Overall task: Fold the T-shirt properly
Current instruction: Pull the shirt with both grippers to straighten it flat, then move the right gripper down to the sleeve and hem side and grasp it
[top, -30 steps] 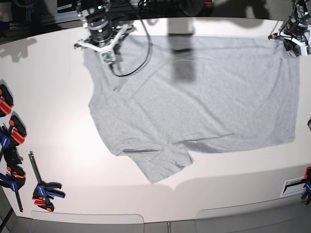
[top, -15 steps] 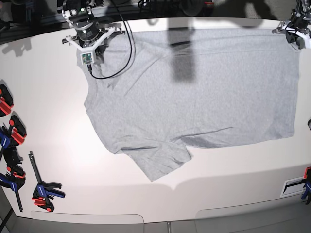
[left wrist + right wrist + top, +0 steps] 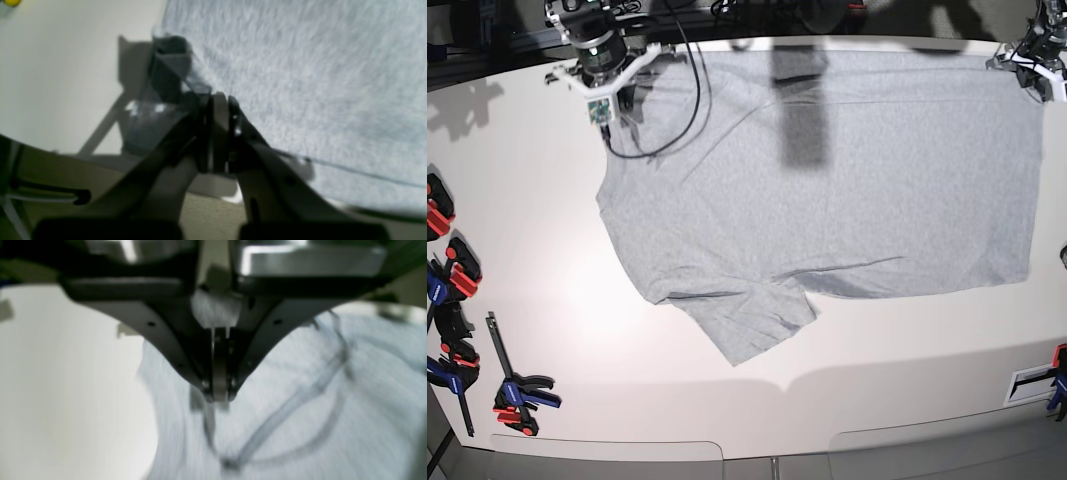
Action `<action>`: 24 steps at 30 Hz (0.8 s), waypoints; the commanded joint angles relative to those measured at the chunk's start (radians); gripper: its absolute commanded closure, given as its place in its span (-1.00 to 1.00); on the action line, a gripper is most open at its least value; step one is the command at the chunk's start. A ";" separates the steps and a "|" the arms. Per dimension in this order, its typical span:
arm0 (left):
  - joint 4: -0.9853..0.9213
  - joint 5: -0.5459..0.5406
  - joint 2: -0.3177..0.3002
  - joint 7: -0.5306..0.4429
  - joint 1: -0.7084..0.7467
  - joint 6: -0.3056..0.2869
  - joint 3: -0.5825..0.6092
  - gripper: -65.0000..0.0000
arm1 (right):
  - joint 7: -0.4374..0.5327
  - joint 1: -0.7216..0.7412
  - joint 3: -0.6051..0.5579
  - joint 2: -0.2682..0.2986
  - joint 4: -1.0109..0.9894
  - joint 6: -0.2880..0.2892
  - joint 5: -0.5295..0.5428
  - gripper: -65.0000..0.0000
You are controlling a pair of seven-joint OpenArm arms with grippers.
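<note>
The light grey T-shirt (image 3: 847, 180) lies spread, plain side up, on the white table (image 3: 527, 220), with one sleeve (image 3: 757, 320) folded out toward the front. My right gripper (image 3: 612, 85) is at the far left corner of the shirt. In the right wrist view it (image 3: 218, 395) is shut with grey cloth (image 3: 300, 406) pinched between the jaws. My left gripper (image 3: 1035, 65) is at the far right corner. In the left wrist view it (image 3: 218, 100) is shut on the shirt's edge (image 3: 317, 66), with a dark fold of cloth beside it.
A black cable (image 3: 672, 110) from the right arm loops over the shirt's far left part. Several red, blue and black clamps (image 3: 452, 280) lie along the table's left edge, one more (image 3: 519, 392) at front left. Another clamp (image 3: 1057, 375) sits at the right front edge.
Both grippers have moved toward the table's far edge, the right one also leftward, dragging the shirt's far edge back and stretching it flatter. The sleeve at the front slid a little left.
</note>
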 commanded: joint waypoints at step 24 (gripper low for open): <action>0.265 -0.036 0.030 -0.132 0.004 0.007 -0.165 0.51 | 0.166 0.349 0.003 0.001 0.011 0.002 -0.110 0.38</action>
